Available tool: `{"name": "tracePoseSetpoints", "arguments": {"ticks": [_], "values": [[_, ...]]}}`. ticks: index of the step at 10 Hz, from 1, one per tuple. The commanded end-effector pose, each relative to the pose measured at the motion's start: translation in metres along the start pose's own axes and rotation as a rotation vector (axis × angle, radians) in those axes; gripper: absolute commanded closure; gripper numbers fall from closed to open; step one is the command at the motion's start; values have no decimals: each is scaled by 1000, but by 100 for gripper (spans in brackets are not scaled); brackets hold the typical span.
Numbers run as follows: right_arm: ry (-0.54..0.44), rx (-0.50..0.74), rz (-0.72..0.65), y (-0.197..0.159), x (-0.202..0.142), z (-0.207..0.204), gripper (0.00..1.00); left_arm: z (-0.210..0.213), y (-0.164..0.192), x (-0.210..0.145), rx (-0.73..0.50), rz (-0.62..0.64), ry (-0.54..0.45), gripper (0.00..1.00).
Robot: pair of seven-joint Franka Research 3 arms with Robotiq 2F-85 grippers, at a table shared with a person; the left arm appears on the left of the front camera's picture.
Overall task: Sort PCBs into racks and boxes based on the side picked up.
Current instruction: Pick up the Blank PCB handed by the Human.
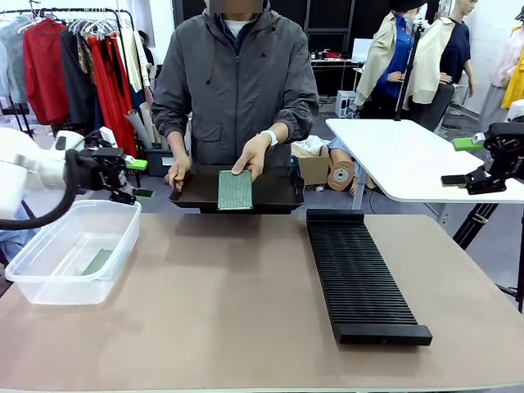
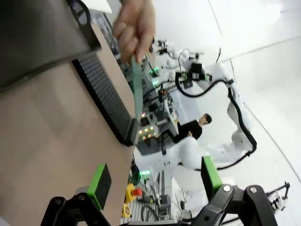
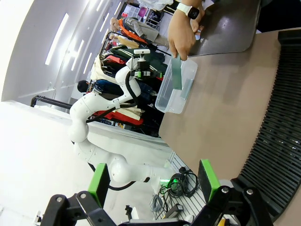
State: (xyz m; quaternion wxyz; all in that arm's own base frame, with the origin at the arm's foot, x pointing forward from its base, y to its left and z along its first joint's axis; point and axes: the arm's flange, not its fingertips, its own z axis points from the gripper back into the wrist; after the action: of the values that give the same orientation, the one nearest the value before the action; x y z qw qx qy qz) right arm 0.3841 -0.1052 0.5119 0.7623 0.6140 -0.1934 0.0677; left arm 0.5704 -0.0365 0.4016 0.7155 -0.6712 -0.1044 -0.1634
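A person's hand point(image 1: 250, 155) holds one PCB point(image 1: 235, 191) upright on the flat black tray point(image 1: 278, 195), its speckled green-grey face towards me. The same PCB point(image 2: 137, 87) shows edge-on in the left wrist view and as PCB point(image 3: 176, 73) in the right wrist view. Another PCB point(image 1: 98, 261) lies in the clear box point(image 1: 49, 278) at the left. The long slotted rack point(image 1: 360, 274) lies right of centre. My left gripper point(image 1: 139, 179) hovers open above the box's far edge. My right gripper point(image 1: 460, 162) hangs open, high at the far right. Both hold nothing.
The person stands at the far side, the other hand point(image 1: 177, 172) on the tray's left rim. A white table point(image 1: 401, 155) stands behind at the right, and cardboard boxes point(image 1: 315, 168) sit on the floor. Bare brown tabletop point(image 1: 221, 303) lies between box and rack.
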Motion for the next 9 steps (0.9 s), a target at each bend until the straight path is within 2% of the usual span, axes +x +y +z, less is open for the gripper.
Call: {"name": "tracePoseSetpoints", "arguments": {"ticks": [1, 6, 9], "values": [[-9, -5, 16, 0, -2, -1, 0, -28, 4, -10, -25, -29, -68, 0], [-9, -5, 16, 0, -2, -1, 0, -84, 9, -36, -43, -99, -85, 0], [-9, -5, 16, 0, -2, -1, 0, -119, 15, -37, -36, -145, -116, 0]]}}
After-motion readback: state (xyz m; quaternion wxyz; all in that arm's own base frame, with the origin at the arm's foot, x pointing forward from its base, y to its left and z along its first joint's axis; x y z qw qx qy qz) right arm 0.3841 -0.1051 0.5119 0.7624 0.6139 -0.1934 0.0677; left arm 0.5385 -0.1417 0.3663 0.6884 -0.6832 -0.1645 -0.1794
